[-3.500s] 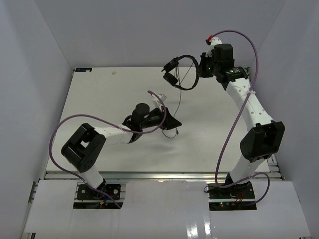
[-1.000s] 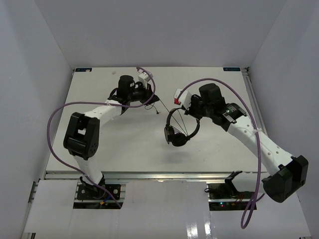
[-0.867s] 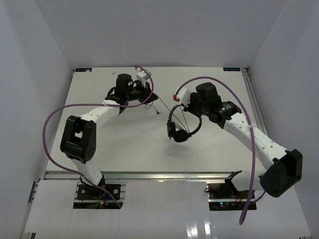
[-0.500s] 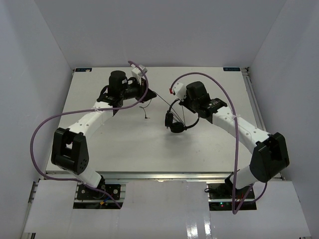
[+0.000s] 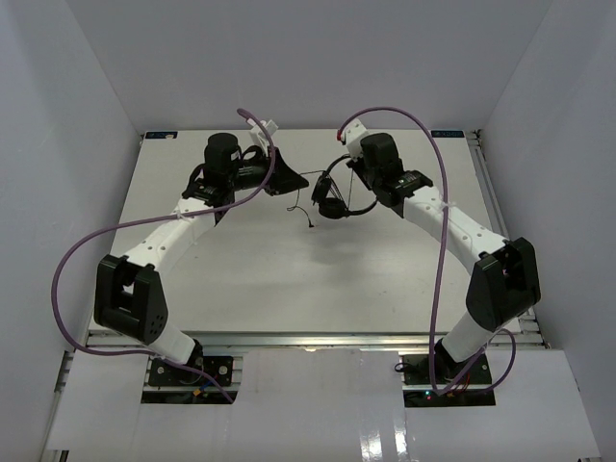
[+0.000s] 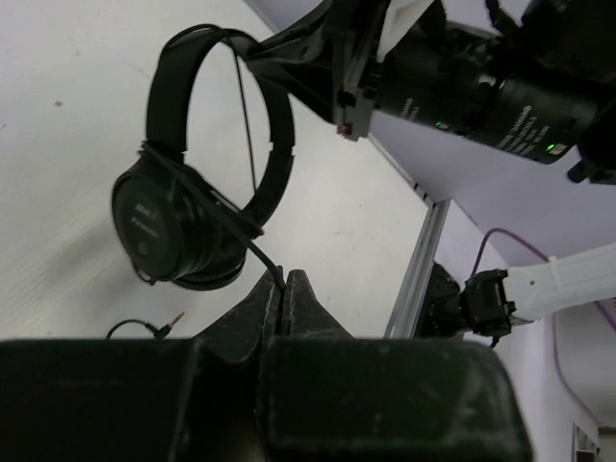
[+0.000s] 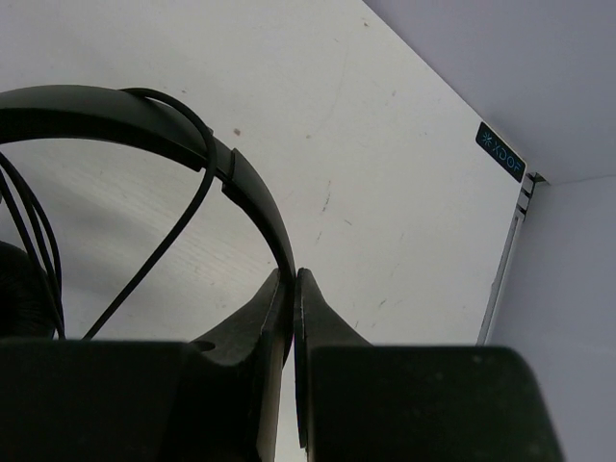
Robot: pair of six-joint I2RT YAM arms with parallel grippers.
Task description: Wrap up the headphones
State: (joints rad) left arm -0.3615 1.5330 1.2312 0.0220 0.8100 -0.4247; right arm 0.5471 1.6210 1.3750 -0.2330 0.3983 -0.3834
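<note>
Aloft over the far half of the table (image 5: 241, 274), the headphones (image 5: 337, 197) are held between the two arms, clear of the table's surface. The headband (image 7: 144, 120) is pinched at its arch by the right gripper (image 7: 292, 279), whose fingers are pressed onto it. The earcups (image 6: 178, 226) hang below, folded together. The thin cord (image 6: 260, 252) is nipped by the left gripper (image 6: 284, 281), jaws closed on it just beside the earcups, and strands are seen crossing the cups. The free end with its plug (image 5: 310, 223) dangles toward the table.

The set is judged light, and the headband springy but thin, best held at the arch as shown. The cord is judged limp and slick, likely to slide through a loose pinch and to slip off the cups if tension is lost. A hard pull at its root is to be avoided.

Thick purple cables (image 5: 385, 109) loop above the table beside each arm. Both wrists are crowded over its far half, so little room for winding is judged available between them.
</note>
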